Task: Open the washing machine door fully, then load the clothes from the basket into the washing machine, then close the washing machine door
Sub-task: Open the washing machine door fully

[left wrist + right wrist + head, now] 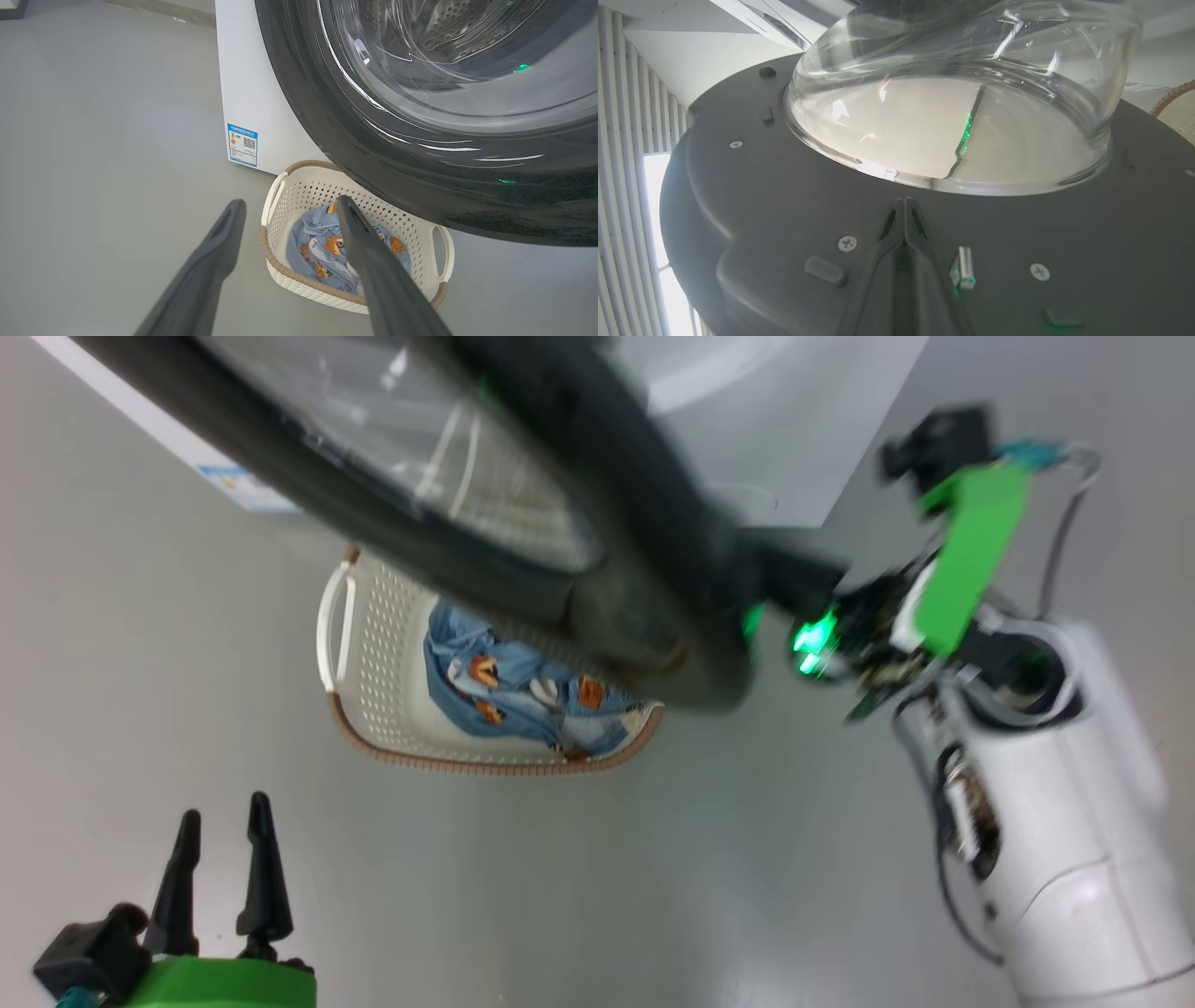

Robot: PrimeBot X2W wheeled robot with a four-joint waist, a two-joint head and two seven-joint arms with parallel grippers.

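- The washing machine door [373, 154] overhangs the basket [299, 196] on its machine-ward side; I can't drop straight in there.
- The basket's near half lies uncovered, the clothes [313, 233] open from above.
- Bare floor [140, 663] lies between my left gripper [225, 807] and the basket.

door [327, 116]: glossy black, clear glass | basket [303, 191]: perforated plastic, seemingly matt | clothes [313, 247]: cloth

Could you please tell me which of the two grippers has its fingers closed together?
The right gripper: its fingers are pressed together at the inner face of the washing machine door. The left gripper holds its fingers apart near the basket.
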